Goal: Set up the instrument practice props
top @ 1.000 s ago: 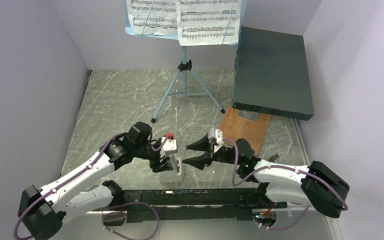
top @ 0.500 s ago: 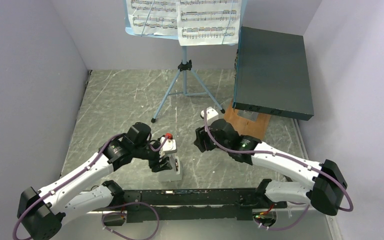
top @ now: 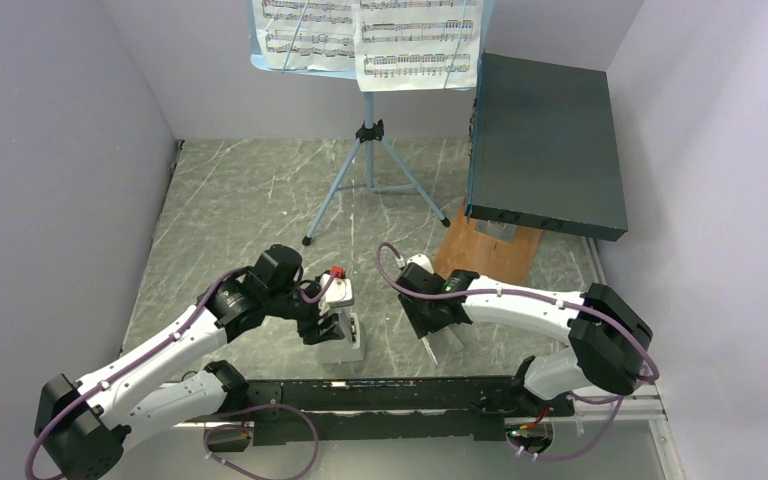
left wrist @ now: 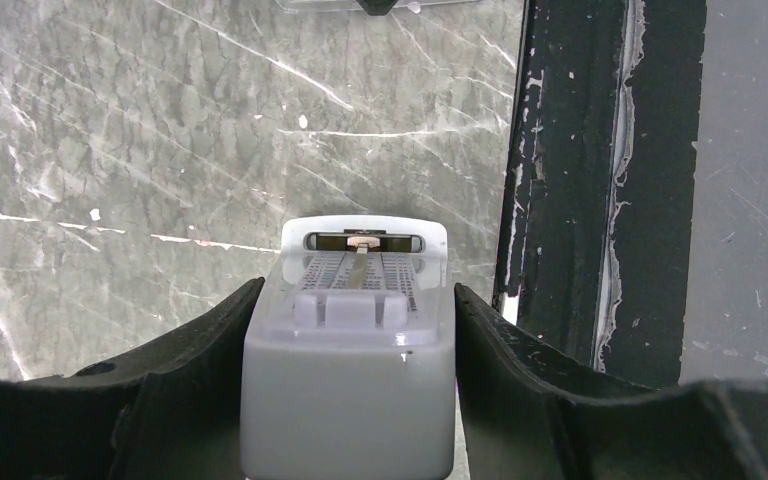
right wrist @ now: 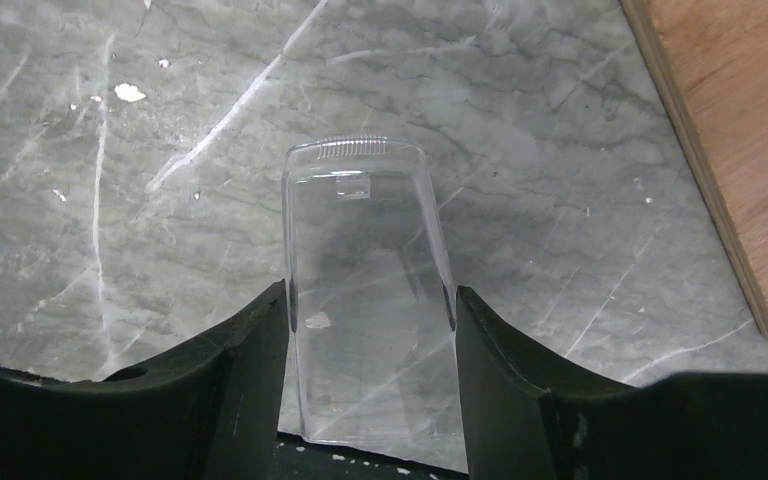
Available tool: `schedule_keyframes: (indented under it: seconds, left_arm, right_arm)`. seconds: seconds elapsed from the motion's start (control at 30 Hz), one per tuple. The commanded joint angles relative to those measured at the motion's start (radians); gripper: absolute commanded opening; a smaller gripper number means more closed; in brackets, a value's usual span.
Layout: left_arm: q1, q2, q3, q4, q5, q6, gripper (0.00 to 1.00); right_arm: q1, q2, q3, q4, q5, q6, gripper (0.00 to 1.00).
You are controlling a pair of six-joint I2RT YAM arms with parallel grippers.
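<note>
The light blue music stand (top: pixel 368 135) stands on its tripod at the back, with white sheet-music pages (top: pixel 370 35) on its desk. My left gripper (top: pixel 332 328) is shut on the grey-white metronome (top: pixel 346 342), by the near rail. In the left wrist view the metronome (left wrist: pixel 355 350) fills the gap of the gripper (left wrist: pixel 357 292), with both fingers against its sides. My right gripper (top: pixel 440 338) is shut on a clear plastic cover (right wrist: pixel 365 260), held low over the marble. Both fingers of that gripper (right wrist: pixel 370 292) press on the cover's sides.
A big dark box (top: pixel 545 145) lies on a wooden board (top: pixel 485 255) at the back right. The board's edge shows in the right wrist view (right wrist: pixel 730 150). The black base rail (top: pixel 380 390) runs along the near edge, close to both grippers. Grey walls close in both sides.
My right gripper was already closed on the clear cover beside the metronome. It swung away and down to the right, and it is still closed on the cover. The left arm and the metronome have not moved.
</note>
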Motion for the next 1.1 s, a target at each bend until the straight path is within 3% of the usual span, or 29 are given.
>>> schedule_keyframes:
  seconds: [0.0, 0.3, 0.37, 0.5, 0.63, 0.73, 0.83, 0.9, 1.07]
  left_arm:
    - [0.0, -0.03, 0.023, 0.027, 0.009, 0.012, 0.02]
    - [0.0, -0.023, 0.027, 0.022, 0.017, 0.02, 0.0]
    - [0.0, -0.025, 0.026, 0.023, 0.018, 0.02, 0.0]
    - [0.0, -0.023, 0.026, 0.023, 0.019, 0.022, 0.0]
    - [0.0, -0.012, 0.029, 0.019, 0.026, 0.026, 0.0]
    - [0.0, -0.009, 0.03, 0.019, 0.027, 0.027, 0.0]
    - [0.001, -0.012, 0.029, 0.019, 0.026, 0.025, 0.0]
    - [0.001, -0.013, 0.027, 0.019, 0.024, 0.023, 0.0]
    - [0.0, -0.006, 0.028, 0.022, 0.027, 0.028, 0.0]
  right_arm:
    - [-0.002, -0.007, 0.019, 0.014, 0.057, 0.014, 0.42]
    - [-0.002, -0.049, 0.022, 0.062, 0.053, -0.044, 0.76]
    - [-0.001, -0.084, 0.025, 0.078, 0.042, -0.079, 0.8]
    - [0.0, -0.189, 0.023, 0.171, -0.072, -0.191, 0.79]
    - [0.022, -0.319, -0.067, 0.434, -0.502, -0.447, 0.75]
    - [0.042, -0.41, -0.238, 0.761, -0.695, -0.626, 0.73]
    - [0.043, -0.428, -0.366, 1.015, -0.775, -0.737, 0.73]
    - [0.043, -0.392, -0.388, 1.078, -0.828, -0.811, 0.72]
    - [0.04, -0.261, -0.364, 1.185, -0.858, -0.808, 0.67]
